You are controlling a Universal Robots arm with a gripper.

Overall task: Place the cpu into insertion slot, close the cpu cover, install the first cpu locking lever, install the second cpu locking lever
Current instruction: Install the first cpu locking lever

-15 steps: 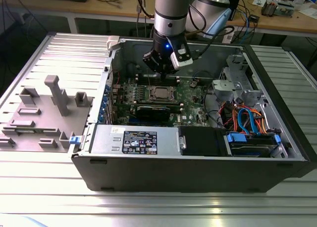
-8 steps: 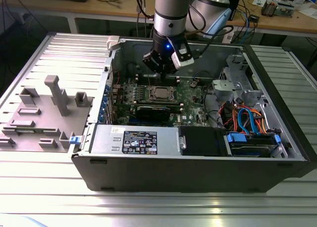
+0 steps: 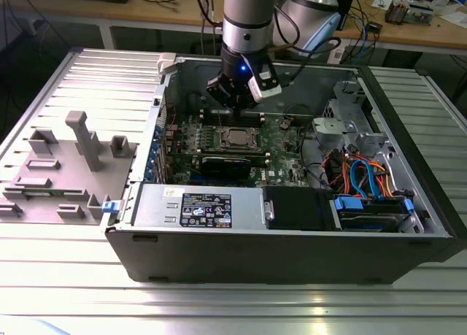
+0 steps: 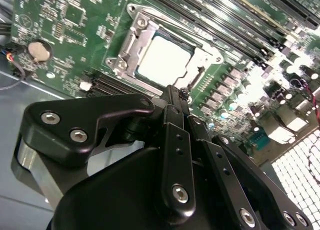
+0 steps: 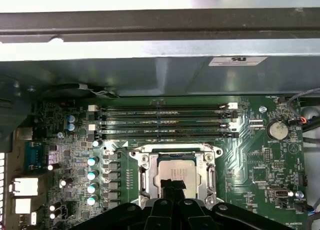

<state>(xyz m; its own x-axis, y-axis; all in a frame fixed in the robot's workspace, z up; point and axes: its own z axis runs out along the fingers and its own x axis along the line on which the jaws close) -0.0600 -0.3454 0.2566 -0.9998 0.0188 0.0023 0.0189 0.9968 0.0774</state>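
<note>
Silvery cpu [image 4: 162, 58] lies under the lowered cpu cover [image 4: 131, 44] on the green motherboard [image 5: 250, 155], and the black gripper [image 4: 175, 92] hovers just above it, fingers pressed together

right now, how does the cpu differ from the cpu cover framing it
The cpu is a solid, plain square; the cpu cover is an open frame with a square window. The cpu cover is the larger, its bars running outside the cpu's edges. Both are silvery metal and lie flat on the green board.
</note>
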